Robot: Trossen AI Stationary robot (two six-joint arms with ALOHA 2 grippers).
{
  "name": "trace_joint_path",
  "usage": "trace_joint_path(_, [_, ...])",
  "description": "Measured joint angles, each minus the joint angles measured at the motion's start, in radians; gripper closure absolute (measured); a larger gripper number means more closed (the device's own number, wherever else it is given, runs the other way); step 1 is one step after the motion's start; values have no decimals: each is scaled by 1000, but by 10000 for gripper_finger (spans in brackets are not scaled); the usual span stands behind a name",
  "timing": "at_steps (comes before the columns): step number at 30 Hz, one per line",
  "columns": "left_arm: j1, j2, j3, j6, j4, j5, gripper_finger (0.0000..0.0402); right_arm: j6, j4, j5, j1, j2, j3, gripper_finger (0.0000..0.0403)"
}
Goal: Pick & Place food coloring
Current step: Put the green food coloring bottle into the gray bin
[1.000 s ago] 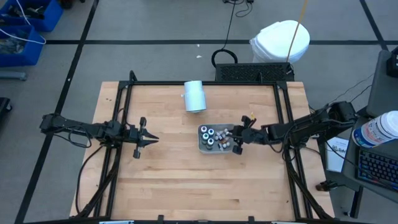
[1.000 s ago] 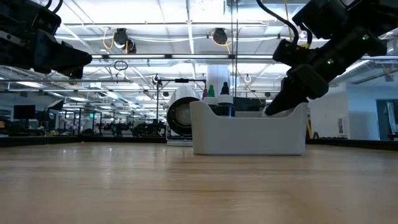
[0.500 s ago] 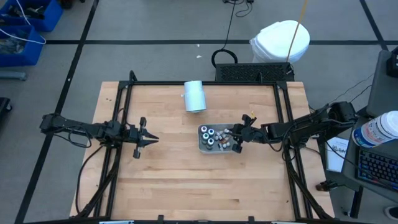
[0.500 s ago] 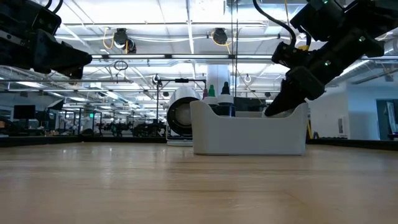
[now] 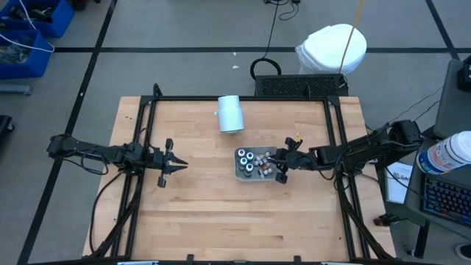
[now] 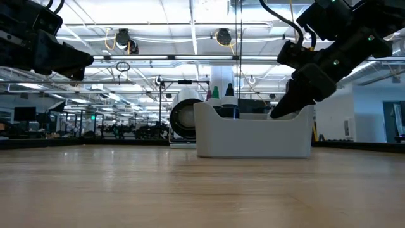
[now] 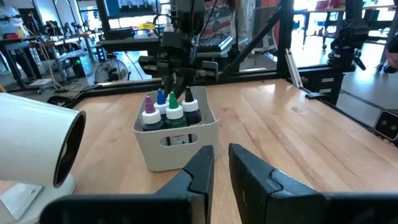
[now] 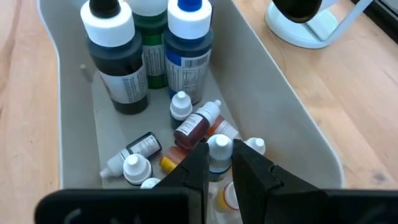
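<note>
Wood table [image 5: 221, 213] fills my high view, w/ a white cylinder [image 5: 230, 114] lying near the far edge, well apart from the rest. Grey tray [image 5: 238, 174] sits about mid-table, a bit right of centre. Inside it are the food coloring bottles [image 8: 149, 56]: the tall dark ones stand upright at one end, the small whitish ones [image 8: 138, 155] lie jumbled at the other. Right gripper [image 5: 275, 163] is at the tray's right end, tips dipped inside just above the small bottles; in the right wrist view its fingers [image 8: 194, 165] stand narrow, nearly together, w/ a white cap showing in the gap, but I can't tell if anything is gripped. Left gripper [image 5: 176, 165] hangs over bare wood left of the tray, well apart from it, fingers [image 7: 200, 171] narrow w/ a slim gap, holding nothing.
</note>
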Motion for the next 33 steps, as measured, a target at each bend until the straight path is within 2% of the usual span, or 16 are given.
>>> trace_joint_path(24, [0, 0, 0, -15, 0, 0, 344, -22, -6, -49, -26, 0, 1, 351])
trace_joint_path(33, [0, 0, 0, -18, 0, 0, 344, -24, -7, -53, -26, 0, 1, 297])
